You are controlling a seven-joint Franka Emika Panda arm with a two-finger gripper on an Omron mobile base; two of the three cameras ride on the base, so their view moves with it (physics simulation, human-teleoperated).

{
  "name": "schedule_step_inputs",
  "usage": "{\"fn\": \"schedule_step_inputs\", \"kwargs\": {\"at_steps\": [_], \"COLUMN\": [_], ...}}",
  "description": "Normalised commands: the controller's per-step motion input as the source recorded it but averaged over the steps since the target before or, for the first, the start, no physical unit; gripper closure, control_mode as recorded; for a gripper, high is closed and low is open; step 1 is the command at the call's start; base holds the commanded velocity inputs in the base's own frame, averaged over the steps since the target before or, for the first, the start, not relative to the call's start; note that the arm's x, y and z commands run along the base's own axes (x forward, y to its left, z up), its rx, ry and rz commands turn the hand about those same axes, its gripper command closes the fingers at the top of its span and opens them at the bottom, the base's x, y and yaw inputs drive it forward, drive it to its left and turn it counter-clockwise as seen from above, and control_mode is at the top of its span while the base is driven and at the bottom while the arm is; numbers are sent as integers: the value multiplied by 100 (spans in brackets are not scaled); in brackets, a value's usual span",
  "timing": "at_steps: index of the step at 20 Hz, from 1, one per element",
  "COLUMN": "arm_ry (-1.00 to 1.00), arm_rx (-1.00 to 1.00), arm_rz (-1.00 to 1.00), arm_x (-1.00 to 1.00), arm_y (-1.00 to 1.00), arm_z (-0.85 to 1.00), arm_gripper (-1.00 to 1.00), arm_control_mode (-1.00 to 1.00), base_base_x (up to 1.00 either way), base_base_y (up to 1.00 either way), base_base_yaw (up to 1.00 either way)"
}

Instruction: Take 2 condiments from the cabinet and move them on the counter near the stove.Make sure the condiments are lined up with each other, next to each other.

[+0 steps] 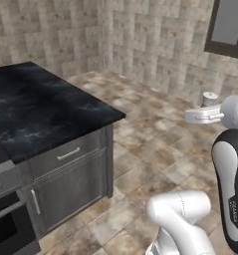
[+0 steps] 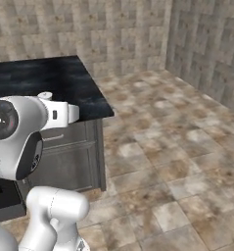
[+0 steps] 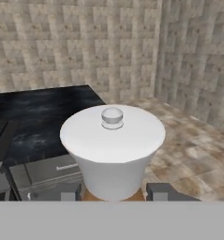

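My gripper (image 3: 112,192) is shut on the shorter orange-brown condiment bottle. Its wide white cap (image 3: 112,140) rises between the two dark fingertips (image 3: 160,191), with a strip of orange-brown body showing just under it. In the left base view the hand (image 1: 202,115) hangs in the air over the tiled floor, to the right of the black counter (image 1: 41,109), with the cap (image 1: 209,97) poking up. In the right base view the cap (image 2: 45,95) sits above the hand (image 2: 59,113). The stove's edge (image 3: 1,136) shows at the counter's left. The cabinet and the red condiment are out of view.
Grey lower cabinets with a drawer (image 1: 70,174) stand under the counter, and the oven front (image 1: 3,219) is at the bottom left. Open tiled floor (image 1: 155,144) lies between the counter corner and the stone walls. A dark window frame (image 1: 230,30) is at the upper right.
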Motion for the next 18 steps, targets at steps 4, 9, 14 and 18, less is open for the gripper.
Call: {"fn": "schedule_step_inputs", "kwargs": {"at_steps": [4, 9, 14, 18], "arm_ry": [0, 0, 0, 0], "arm_rx": [0, 0, 0, 0], "arm_rz": [0, 0, 0, 0], "arm_x": [0, 0, 0, 0], "arm_y": [0, 0, 0, 0], "arm_z": [0, 0, 0, 0], "arm_gripper": [100, 100, 100, 100], "arm_control_mode": [100, 100, 100, 100], "base_base_x": [0, -6, -4, 0], "base_base_y": [24, 41, 66, 72], "base_base_yaw": [17, 15, 16, 22]}}
